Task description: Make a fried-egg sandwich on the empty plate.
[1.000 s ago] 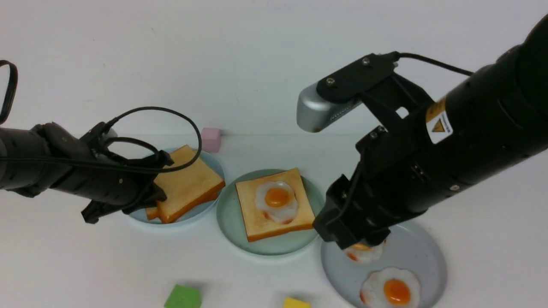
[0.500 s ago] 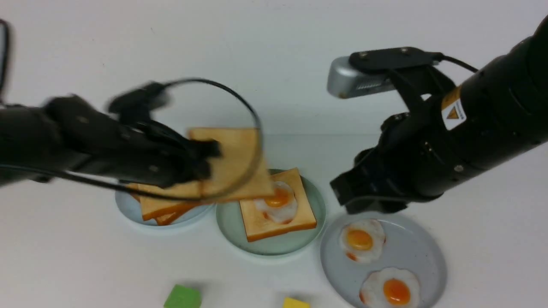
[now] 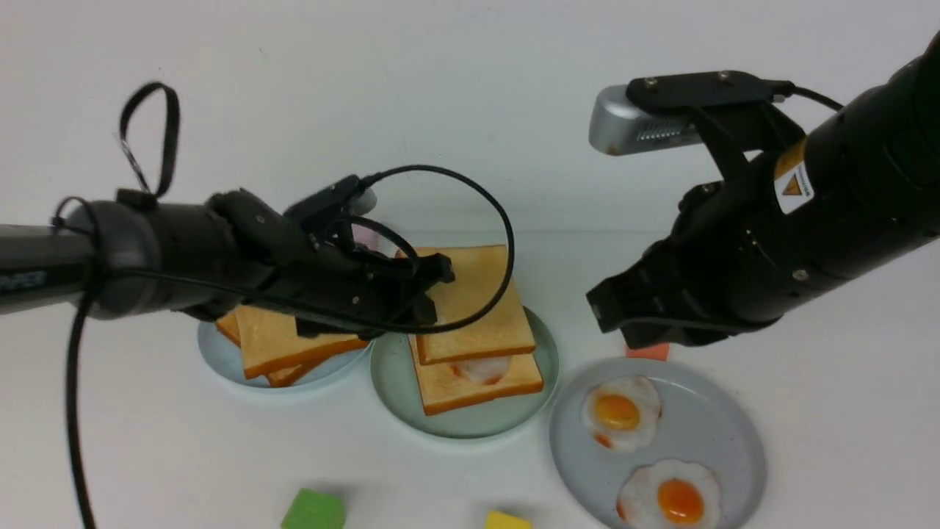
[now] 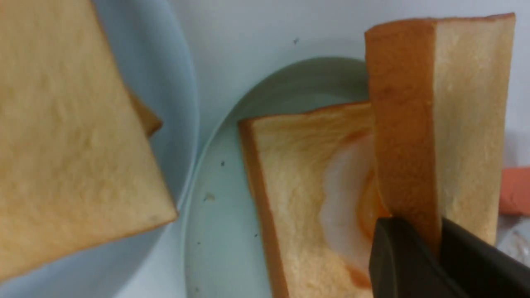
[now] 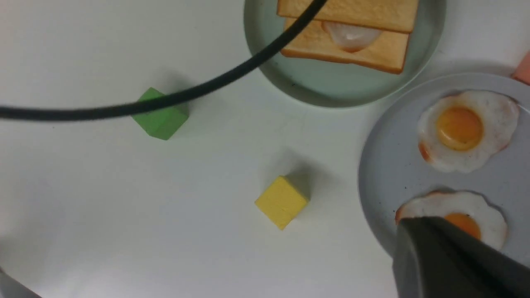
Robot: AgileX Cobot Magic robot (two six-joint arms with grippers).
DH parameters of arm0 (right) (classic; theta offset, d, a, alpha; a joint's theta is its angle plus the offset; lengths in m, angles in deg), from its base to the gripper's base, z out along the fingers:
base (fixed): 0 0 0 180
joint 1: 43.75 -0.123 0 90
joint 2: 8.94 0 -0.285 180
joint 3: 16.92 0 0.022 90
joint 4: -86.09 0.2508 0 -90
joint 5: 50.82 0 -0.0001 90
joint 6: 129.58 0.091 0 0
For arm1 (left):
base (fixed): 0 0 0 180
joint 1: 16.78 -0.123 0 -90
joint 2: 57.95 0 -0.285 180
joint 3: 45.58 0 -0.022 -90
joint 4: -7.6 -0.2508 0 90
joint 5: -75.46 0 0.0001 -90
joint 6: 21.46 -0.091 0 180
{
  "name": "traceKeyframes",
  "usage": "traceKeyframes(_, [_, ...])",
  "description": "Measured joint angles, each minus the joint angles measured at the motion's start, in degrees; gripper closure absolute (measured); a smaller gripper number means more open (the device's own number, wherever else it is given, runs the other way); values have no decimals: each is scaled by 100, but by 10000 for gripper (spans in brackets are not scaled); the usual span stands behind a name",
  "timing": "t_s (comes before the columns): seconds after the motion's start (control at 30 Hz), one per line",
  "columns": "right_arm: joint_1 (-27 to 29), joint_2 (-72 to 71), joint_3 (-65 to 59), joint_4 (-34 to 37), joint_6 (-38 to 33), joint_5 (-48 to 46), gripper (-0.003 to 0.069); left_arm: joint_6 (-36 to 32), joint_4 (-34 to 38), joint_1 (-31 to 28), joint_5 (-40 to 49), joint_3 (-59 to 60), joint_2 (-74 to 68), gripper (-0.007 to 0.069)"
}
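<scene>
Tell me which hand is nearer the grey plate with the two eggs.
Right. The right hand hangs shut and empty above the near part of the grey plate. The left hand is further off, over the green plate, gripping the top toast slice.

Middle plate (image 3: 396, 400) bears the sandwich (image 3: 481, 386); toast pile (image 3: 290, 345) left, 2 eggs (image 3: 618, 413) right

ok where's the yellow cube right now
At the bottom of the front view, the yellow cube sits between the green cube and the grey plate, apart from both.
</scene>
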Motion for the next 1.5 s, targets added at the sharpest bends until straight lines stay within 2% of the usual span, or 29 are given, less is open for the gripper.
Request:
traceKeyframes(0.13, [0, 0, 0, 0, 0, 0, 666, 0, 249, 0, 11, 0, -188, 557])
traceKeyframes(0.4, [0, 0, 0, 0, 2, 0, 659, 0, 250, 0, 68, -5, -224, 542])
traceKeyframes(0.67, [0, 0, 0, 0, 87, -6, 653, 0, -9, 0, 320, -5, -5, 334])
traceKeyframes(0.73, [0, 0, 0, 0, 92, -18, 652, 0, -181, 0, 455, -5, 106, 246])
traceKeyframes(0.83, [0, 0, 0, 0, 104, -30, 651, 10, -497, -21, 647, -5, 259, 184])
traceKeyframes(1.03, [0, -41, 0, -166, 242, 10, 648, 568, -1227, -418, 1405, -5, 842, 167])
traceKeyframes(1.23, [0, -298, -2, -877, 808, 214, 645, 835, -1953, -767, 2420, -5, 1703, 230])
traceKeyframes(1.4, [0, -892, -397, -1224, 1007, 536, 645, 862, -2019, -764, 3048, 166, 2801, 454])
traceKeyframes(1.43, [0, -1130, -650, -1245, 1062, 700, 645, 862, -1965, -719, 3099, 310, 3137, 533])
traceKeyframes(1.5, [0, -1597, -1089, -1263, 1200, 949, 645, 862, -1906, -649, 3142, 541, 3617, 626])
